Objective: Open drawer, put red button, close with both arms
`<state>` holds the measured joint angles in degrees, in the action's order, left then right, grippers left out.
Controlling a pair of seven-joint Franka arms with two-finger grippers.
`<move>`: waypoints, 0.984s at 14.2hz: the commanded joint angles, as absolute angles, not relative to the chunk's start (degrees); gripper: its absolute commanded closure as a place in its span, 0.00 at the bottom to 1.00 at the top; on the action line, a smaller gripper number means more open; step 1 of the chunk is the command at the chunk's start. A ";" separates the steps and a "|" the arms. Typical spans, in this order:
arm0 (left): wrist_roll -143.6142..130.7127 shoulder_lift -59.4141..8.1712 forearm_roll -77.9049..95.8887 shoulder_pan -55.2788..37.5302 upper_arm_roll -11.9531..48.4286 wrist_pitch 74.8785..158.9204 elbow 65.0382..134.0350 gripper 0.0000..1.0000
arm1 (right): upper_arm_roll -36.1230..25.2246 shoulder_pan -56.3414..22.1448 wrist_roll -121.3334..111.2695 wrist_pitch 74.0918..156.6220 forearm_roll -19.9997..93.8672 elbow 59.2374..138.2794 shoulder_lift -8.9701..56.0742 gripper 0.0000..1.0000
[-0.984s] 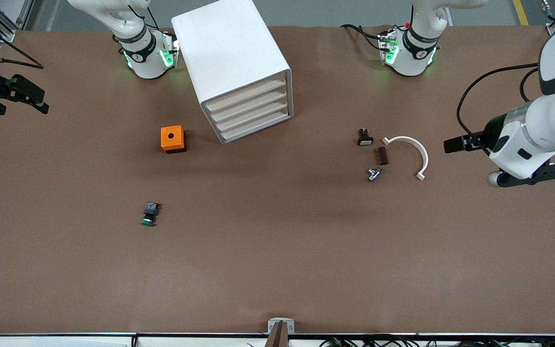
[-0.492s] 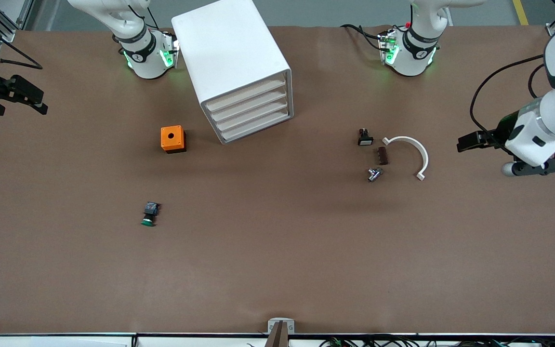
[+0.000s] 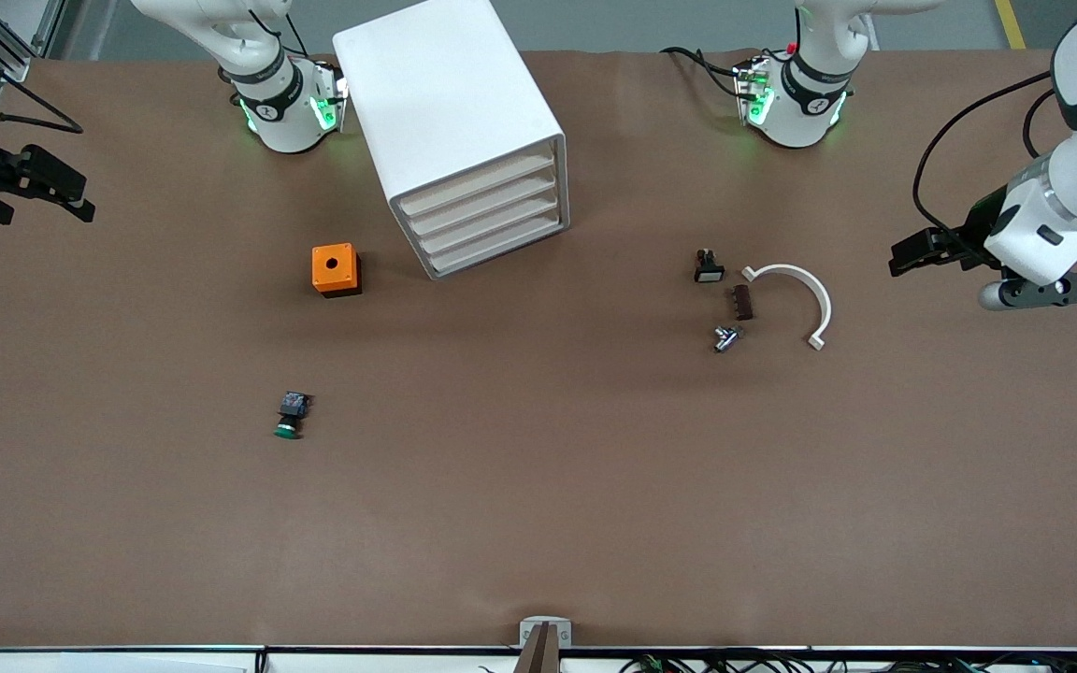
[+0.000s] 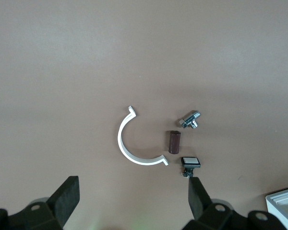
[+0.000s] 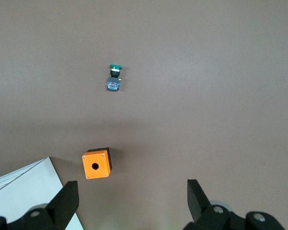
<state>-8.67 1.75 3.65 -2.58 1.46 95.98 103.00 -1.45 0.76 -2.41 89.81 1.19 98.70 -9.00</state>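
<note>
My left pincer [image 3: 908, 254] hangs spread and empty over the desk [image 3: 538, 523] at the left arm's end, well apart from the white cabinet [image 3: 450, 121]. My right pincer [image 3: 57, 187] waits spread and empty at the right arm's end. The cabinet's drawer [image 3: 492, 207] fronts all sit flush. I see no red button; a green-capped switch [image 3: 291, 415] lies nearer the front camera than the cabinet.

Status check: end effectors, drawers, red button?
Left end effector and right end effector open, empty, at table ends. Cabinet drawers all shut. No red button visible.
</note>
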 commanded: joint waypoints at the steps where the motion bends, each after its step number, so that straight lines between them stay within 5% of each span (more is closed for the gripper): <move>1: -7.38 4.31 2.64 -1.76 1.85 97.12 104.16 0.00 | -1.41 1.14 -1.32 89.82 2.29 100.11 -10.63 0.00; 14: -7.73 -4.21 1.67 -2.20 1.85 97.56 85.09 0.00 | -1.41 1.06 -1.49 89.83 1.41 100.11 -10.63 0.00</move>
<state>-8.67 -0.47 2.88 -2.46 1.45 97.93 90.49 -1.48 0.77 -1.94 89.75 1.41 98.71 -9.02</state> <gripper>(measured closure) 0.000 0.000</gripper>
